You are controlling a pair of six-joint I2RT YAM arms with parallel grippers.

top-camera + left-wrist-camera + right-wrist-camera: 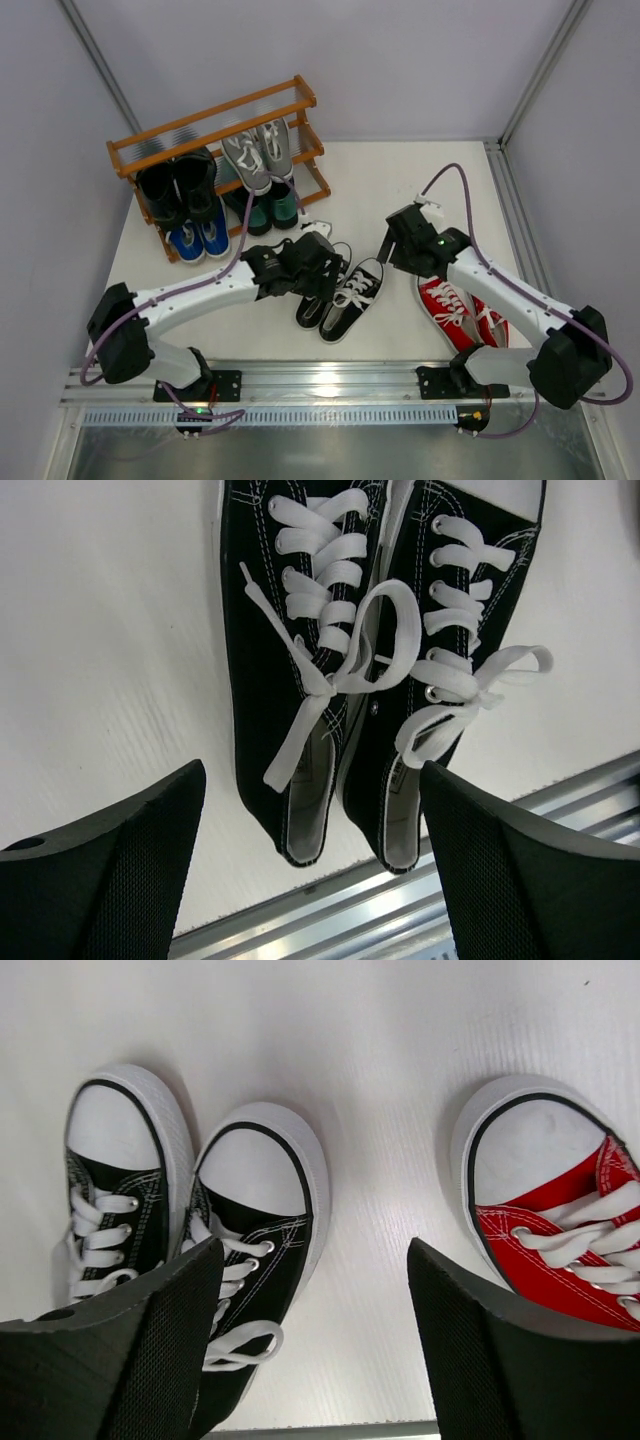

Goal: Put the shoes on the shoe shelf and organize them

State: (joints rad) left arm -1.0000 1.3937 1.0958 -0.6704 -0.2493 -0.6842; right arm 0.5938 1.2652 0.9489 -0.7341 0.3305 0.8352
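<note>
The left arm [200, 295] rises from its base at the near-left edge of the table [400, 180], folds at the elbow and stretches low and rightward toward the table's middle. Its wrist is bent downward over the toes of the black-and-white sneakers [345, 290]. The left gripper [312, 780] hangs above them with its fingers spread wide, one on either side of the pair and gripping nothing. The pair lies side by side on the table near the middle of the near edge, toes pointing away. The right arm [510, 290] climbs from the near-right corner and slants leftward and away. The right gripper [315, 1255] is tipped down over bare table between the toes of that pair and the red sneakers [455, 310], its fingers also wide and empty. The red pair sits near the right end of the near edge, partly under the arm. The shoe shelf [215, 115] stands in the far-left corner, carrying black loafers [180, 190], grey sneakers [258, 150], blue sneakers [198, 240] and dark green loafers [268, 210].
</note>
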